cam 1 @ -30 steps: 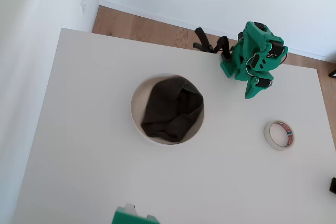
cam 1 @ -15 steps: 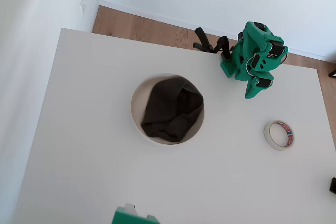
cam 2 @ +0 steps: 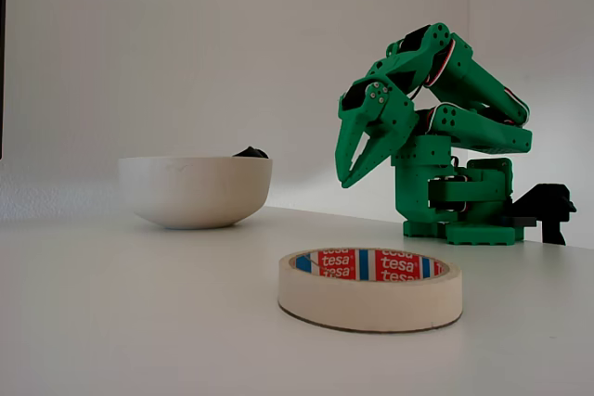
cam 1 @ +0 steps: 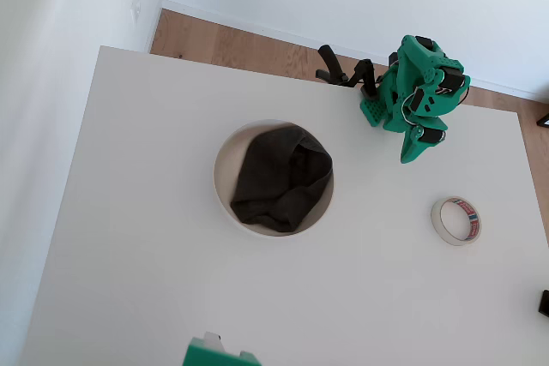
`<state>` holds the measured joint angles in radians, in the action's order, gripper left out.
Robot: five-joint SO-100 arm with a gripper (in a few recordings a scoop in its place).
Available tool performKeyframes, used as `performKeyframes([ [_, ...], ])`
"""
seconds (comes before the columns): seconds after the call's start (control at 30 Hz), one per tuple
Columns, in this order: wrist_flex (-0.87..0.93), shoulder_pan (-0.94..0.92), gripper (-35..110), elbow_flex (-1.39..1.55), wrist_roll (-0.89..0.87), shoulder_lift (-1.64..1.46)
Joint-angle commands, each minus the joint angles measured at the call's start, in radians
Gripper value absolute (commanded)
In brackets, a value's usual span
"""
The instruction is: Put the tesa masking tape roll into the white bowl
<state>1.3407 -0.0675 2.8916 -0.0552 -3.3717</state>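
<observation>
You had the tesa masking tape roll [cam 1: 455, 220] lying flat on the table [cam 1: 137, 237], near its right edge in the overhead view, well apart from the gripper [cam 1: 413, 153] and on the side of it away from the arm's base. In the fixed view the roll [cam 2: 370, 288] sat low in front while the gripper [cam 2: 347, 172] hung in the air above the tabletop behind it, tips pointing down, touching nothing. Its two fingers were shut, meeting at the tips, and held nothing.

You had one tape roll, one white bowl [cam 1: 225, 169] and one green arm [cam 1: 420, 92] to count. The bowl [cam 2: 196, 189] stood near the table's middle, clear of every edge, with one dark cloth [cam 1: 281, 177] bunched inside it; a bit of that cloth showed over the rim in the fixed view.

Bare tabletop lay between gripper and roll, and between roll and bowl. The arm's base sat at the far edge, towards the right corner. The roll lay close to the right edge, with little margin there.
</observation>
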Motion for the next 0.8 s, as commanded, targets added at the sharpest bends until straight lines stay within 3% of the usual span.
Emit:
performKeyframes([
  [0.0, -0.107, 0.021, -8, -0.020, -0.012, 0.094],
  [0.17, -0.285, 0.089, -8, -0.192, -0.025, 0.508],
  [0.47, -0.331, 0.299, -8, -0.617, -0.054, 1.069],
  [0.77, -0.390, 0.459, -8, -0.741, -0.081, 1.319],
])
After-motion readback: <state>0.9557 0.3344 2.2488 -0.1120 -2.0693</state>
